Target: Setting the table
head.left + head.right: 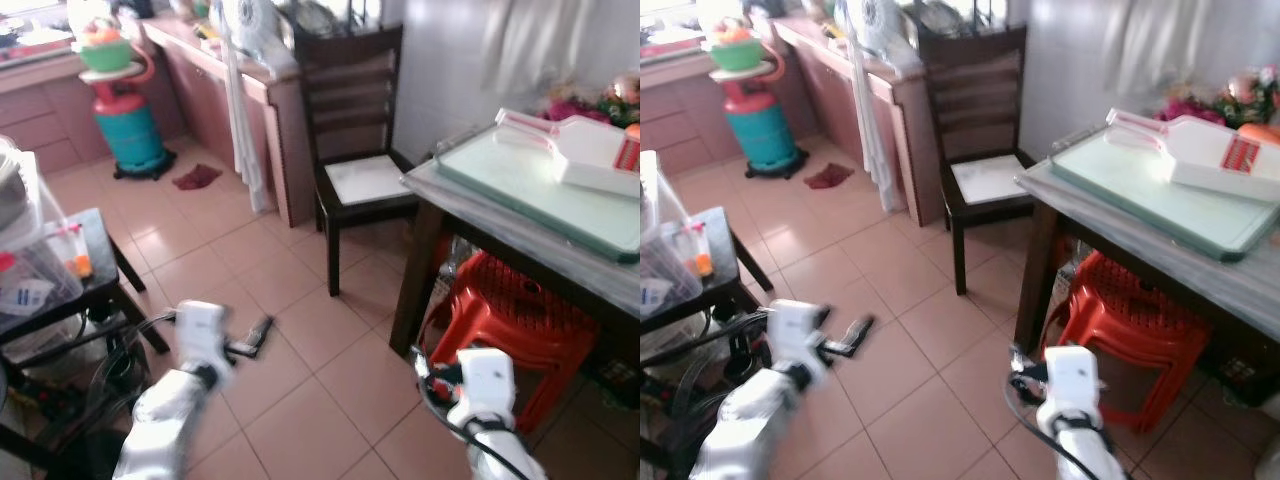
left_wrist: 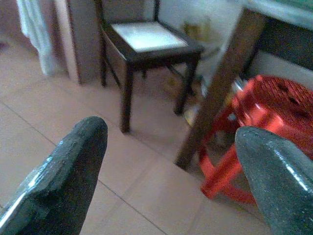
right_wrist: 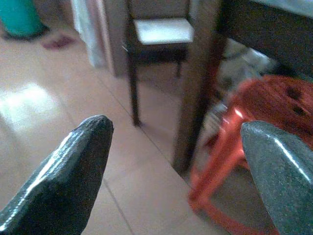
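though glossy, square pink tiles (image 1: 300,400)

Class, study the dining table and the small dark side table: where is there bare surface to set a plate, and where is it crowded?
Free: the pale green mat on the dining table, between its near edge and the white container. Crowded: the far right end, by the container and flowers. The side table is mostly taken by a clear bin. Both grippers, left and right, hang open, empty.

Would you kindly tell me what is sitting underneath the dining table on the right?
A red plastic stool is tucked under the table, beside its dark wooden leg. Some pale clutter lies behind that leg, too blurred to identify. The tabletop hides whatever sits further back.
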Controlling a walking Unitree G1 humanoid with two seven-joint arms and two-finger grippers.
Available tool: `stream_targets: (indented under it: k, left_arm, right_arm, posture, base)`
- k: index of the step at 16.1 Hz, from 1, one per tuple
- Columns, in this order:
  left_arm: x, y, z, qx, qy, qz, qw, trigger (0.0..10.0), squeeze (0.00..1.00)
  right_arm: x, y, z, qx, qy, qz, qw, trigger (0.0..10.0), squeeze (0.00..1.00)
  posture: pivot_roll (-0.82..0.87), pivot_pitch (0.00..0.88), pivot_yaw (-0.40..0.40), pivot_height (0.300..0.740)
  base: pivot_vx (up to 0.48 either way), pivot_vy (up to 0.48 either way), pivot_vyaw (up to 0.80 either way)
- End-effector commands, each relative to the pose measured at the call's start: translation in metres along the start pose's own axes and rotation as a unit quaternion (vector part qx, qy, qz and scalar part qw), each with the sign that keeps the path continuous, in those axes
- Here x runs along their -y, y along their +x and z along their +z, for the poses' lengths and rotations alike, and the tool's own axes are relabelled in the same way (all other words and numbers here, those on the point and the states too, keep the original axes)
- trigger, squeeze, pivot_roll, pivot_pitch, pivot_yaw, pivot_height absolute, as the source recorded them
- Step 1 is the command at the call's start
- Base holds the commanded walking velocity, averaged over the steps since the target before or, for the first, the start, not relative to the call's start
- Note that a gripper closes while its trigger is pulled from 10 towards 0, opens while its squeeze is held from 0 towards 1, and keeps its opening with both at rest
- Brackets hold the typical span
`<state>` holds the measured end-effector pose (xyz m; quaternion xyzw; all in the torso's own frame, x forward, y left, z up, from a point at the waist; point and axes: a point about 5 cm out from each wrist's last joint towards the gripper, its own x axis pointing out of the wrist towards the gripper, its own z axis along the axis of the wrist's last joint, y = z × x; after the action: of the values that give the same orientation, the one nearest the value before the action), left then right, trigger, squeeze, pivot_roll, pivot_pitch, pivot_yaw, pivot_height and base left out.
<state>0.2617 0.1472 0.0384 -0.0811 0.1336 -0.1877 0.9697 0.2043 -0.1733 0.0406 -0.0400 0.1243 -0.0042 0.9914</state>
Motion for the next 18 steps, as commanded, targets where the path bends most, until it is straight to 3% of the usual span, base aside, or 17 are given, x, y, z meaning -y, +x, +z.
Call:
stream_targets:
  k: [1,2,3,6,9,12,13,18]
  left_arm:
    - [-0.013,-0.006,-0.004,-0.027,0.008,0.029,0.999,10.0,0.00]
    - [-0.013,-0.004,-0.010,-0.064,-0.002,0.024,0.998,10.0,0.00]
    - [-0.016,-0.005,-0.011,-0.069,0.012,0.035,0.997,10.0,0.00]
    - [-0.017,-0.004,-0.003,-0.046,0.023,0.048,0.998,10.0,0.00]
    - [-0.017,-0.004,0.012,0.017,0.047,0.059,0.997,10.0,0.00]
    - [-0.019,-0.018,0.017,0.077,0.068,0.074,0.992,10.0,0.00]
    - [-0.017,-0.028,0.021,0.102,0.093,0.080,0.987,10.0,0.00]
    - [-0.016,-0.036,0.016,0.108,0.095,0.089,0.986,10.0,0.00]
  right_arm:
    - [-0.002,0.001,0.001,-0.004,0.006,-0.008,1.000,10.0,0.00]
    - [-0.001,0.002,-0.004,-0.019,0.012,-0.015,1.000,10.0,0.00]
    - [-0.001,0.002,-0.003,-0.015,-0.007,-0.013,1.000,10.0,0.00]
    - [-0.005,0.002,0.004,0.029,-0.039,-0.023,0.999,10.0,0.00]
    - [-0.001,0.001,0.011,0.037,-0.014,-0.020,0.999,10.0,0.00]
    - [0.001,-0.010,0.027,0.086,-0.025,-0.015,0.996,10.0,0.00]
    - [0.004,-0.019,0.040,0.115,-0.025,-0.020,0.993,10.0,0.00]
    - [0.001,-0.023,0.047,0.133,-0.037,-0.007,0.990,10.0,0.00]
  posture:
    - [0.05,0.000,0.057,0.740]
    - [0.05,0.000,0.058,0.740]
    - [0.05,0.000,0.061,0.740]
    - [0.05,0.002,0.062,0.740]
    - [0.04,0.008,0.062,0.740]
    - [0.04,0.009,0.059,0.740]
    - [0.04,0.009,0.059,0.740]
    - [0.04,0.012,0.055,0.740]
  base:
    - [0.000,0.000,0.00]
    - [0.000,0.000,0.00]
    - [0.000,0.000,0.00]
    - [0.000,0.000,0.00]
    - [0.000,0.000,0.00]
    - [0.000,0.000,0.00]
    - [0.000,0.000,0.00]
    - [0.000,0.000,0.00]
